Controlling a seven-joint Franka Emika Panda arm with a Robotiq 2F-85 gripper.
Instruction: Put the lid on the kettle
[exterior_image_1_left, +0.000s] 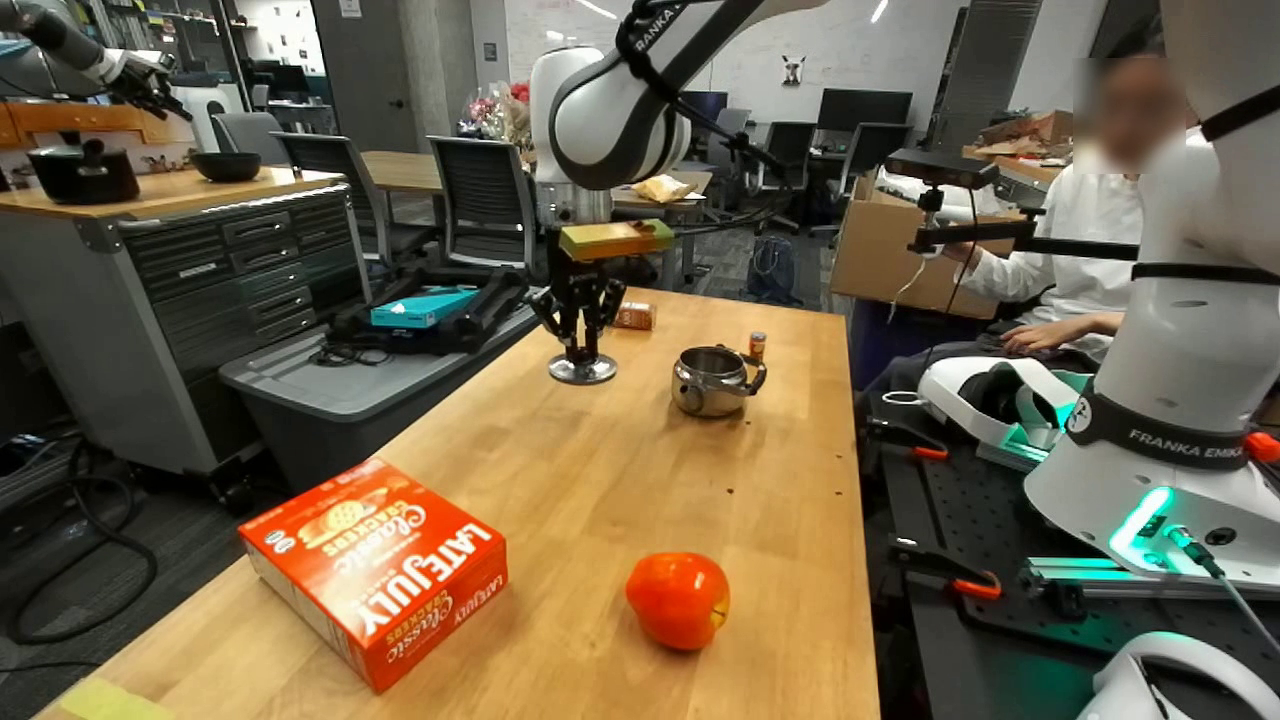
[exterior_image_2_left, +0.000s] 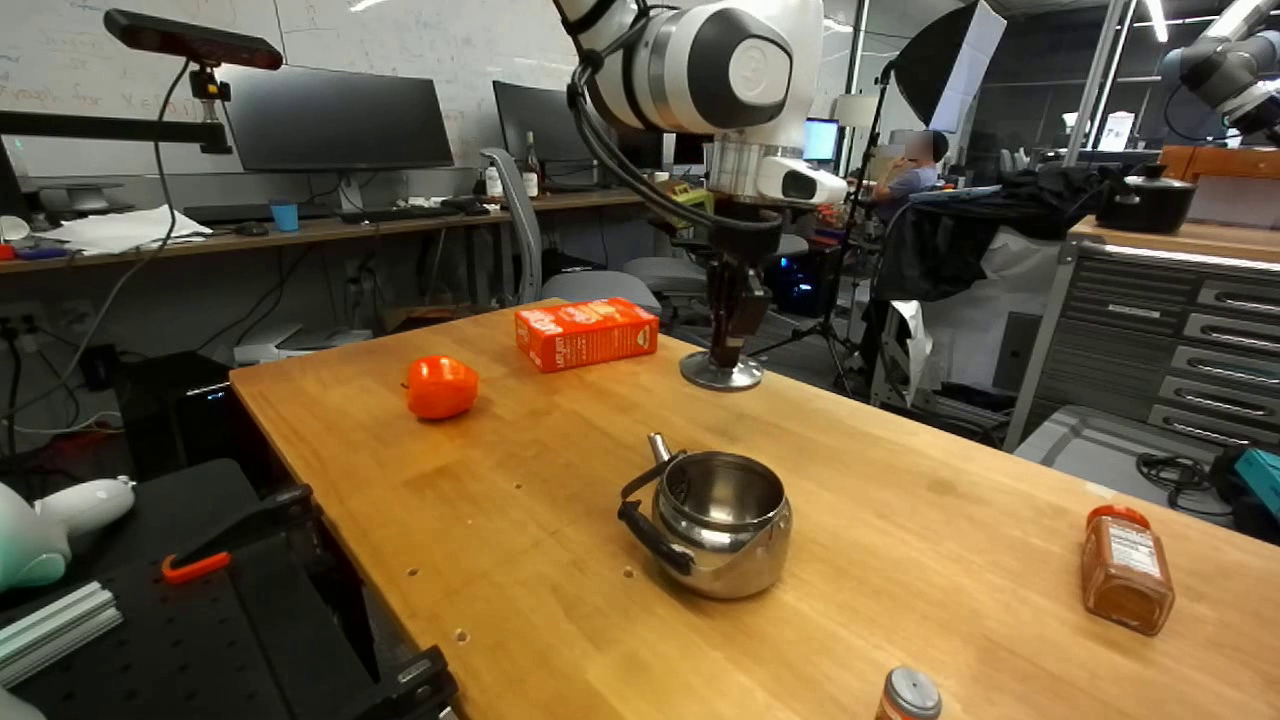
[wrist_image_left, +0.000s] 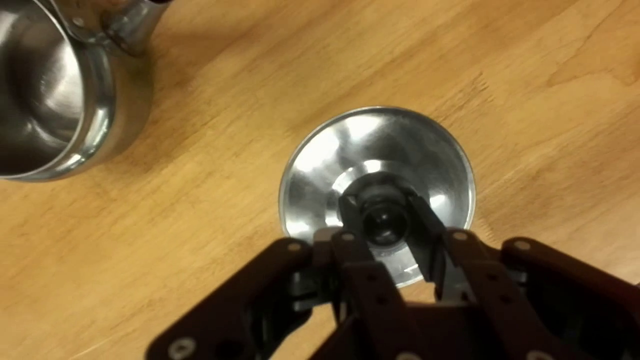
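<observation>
The lid is a round silver disc with a dark knob. It shows in both exterior views (exterior_image_1_left: 566, 372) (exterior_image_2_left: 700, 374) and in the middle of the wrist view (wrist_image_left: 320, 155). My gripper (exterior_image_1_left: 582, 350) points down with its fingers closed on both sides of the knob, also in the wrist view (wrist_image_left: 383, 202). The lid looks level; its height above the table is hard to tell. The squat silver kettle (exterior_image_1_left: 706, 388) stands upright with its top open and its dark handle folded to one side (exterior_image_2_left: 735, 560). It lies beside the lid, at the upper left in the wrist view (wrist_image_left: 102, 100).
A red cracker box (exterior_image_1_left: 390, 560) and an orange-red ball-like fruit (exterior_image_1_left: 680, 600) are on the wooden table (exterior_image_1_left: 600, 470). A spice jar (exterior_image_2_left: 1128, 570) lies beyond the kettle, and a small bottle (exterior_image_2_left: 910, 694) stands near it. The lid is near one long table edge.
</observation>
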